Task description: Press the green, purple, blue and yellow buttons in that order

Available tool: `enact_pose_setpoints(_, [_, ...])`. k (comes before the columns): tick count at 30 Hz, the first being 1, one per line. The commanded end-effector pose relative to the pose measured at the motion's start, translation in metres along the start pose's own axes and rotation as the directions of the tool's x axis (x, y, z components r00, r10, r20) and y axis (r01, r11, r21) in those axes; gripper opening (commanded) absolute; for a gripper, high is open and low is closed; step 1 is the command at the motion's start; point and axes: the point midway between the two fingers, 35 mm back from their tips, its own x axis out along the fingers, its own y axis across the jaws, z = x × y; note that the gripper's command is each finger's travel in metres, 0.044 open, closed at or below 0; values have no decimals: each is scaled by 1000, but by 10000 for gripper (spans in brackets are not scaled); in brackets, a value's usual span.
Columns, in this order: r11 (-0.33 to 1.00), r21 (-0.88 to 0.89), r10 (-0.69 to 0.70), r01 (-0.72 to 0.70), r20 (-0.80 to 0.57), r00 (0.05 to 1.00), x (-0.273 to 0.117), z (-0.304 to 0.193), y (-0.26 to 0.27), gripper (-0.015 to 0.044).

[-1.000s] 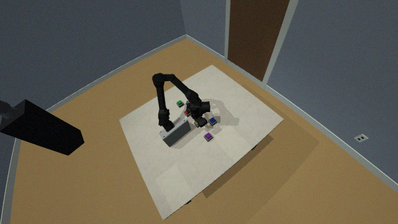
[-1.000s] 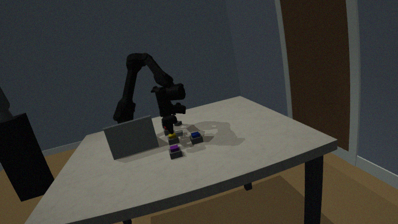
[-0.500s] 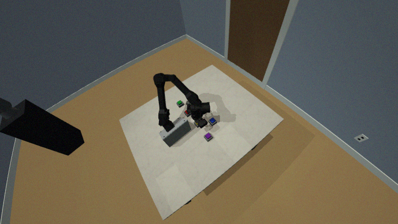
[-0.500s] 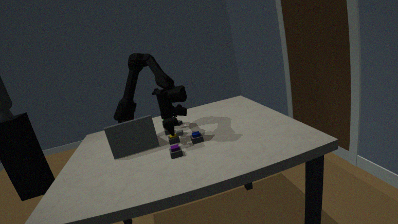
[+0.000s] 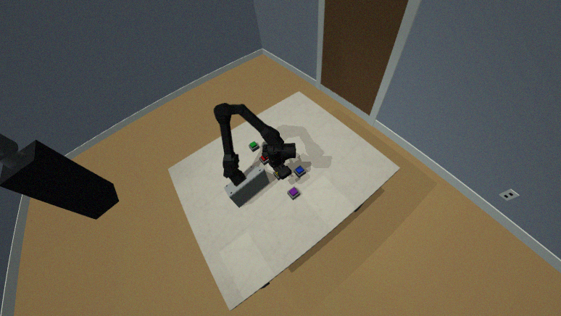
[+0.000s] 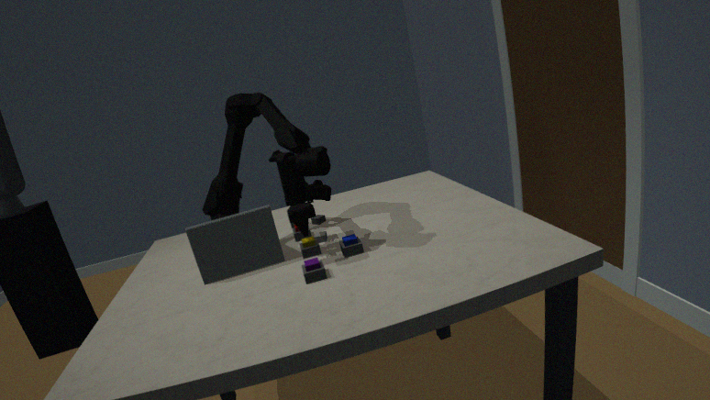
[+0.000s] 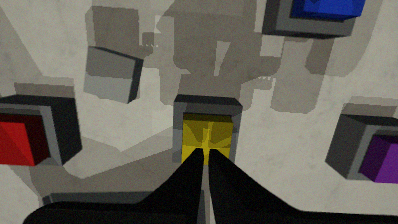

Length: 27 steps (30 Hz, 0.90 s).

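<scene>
With yellow btn [image 5: 276,173] [image 6: 308,242] [image 7: 207,135] on the table [image 5: 314,219] [image 6: 348,297] [image 7: 280,185] under its tips, the gripper [image 5: 283,172] [image 6: 305,233] [image 7: 205,155] is nearly shut, w/ nothing held; contact unclear. Blue btn [image 5: 299,170] [image 6: 350,242] [image 7: 327,7] and purple btn [image 5: 293,192] [image 6: 313,268] [image 7: 382,160] sit nearby.

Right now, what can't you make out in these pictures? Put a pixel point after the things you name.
- Whether the claw [image 5: 277,175] [image 6: 305,234] [image 7: 205,155] touches the yellow button [image 6: 308,241] [image 7: 207,131]: the top view has the claw over it, and the wrist view looks straight down.
- Green button [image 5: 253,144]: hidden behind the arm in the exterior view, out of frame in the wrist view.
- Red button [image 7: 17,142]: cut off by the wrist view's left edge.
</scene>
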Motion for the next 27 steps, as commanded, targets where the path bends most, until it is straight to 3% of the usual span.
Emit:
enact_pose_setpoints(1, [1000, -8, -8, 8, 6, 1000, -14, 1, -1, 20])
enact_pose_setpoints(2, [1000, -8, -8, 8, 6, 1000, -14, 1, -1, 20])
enact_pose_setpoints(5, [1000, -4, -24, 24, 8, 1000, -25, 19, 21, 99])
enact_pose_setpoints(10, [999, 0, -42, 42, 16, 999, -49, 54, 103, 230])
enact_pose_setpoints(16, [1000, -6, -21, 21, 15, 1000, -67, 53, 202, 387])
enact_pose_setpoints(19, [1000, -9, 0, 0, 7, 1000, -75, 40, 247, 400])
enact_pose_setpoints(27, [1000, -10, 2, -2, 6, 1000, -76, 38, 252, 400])
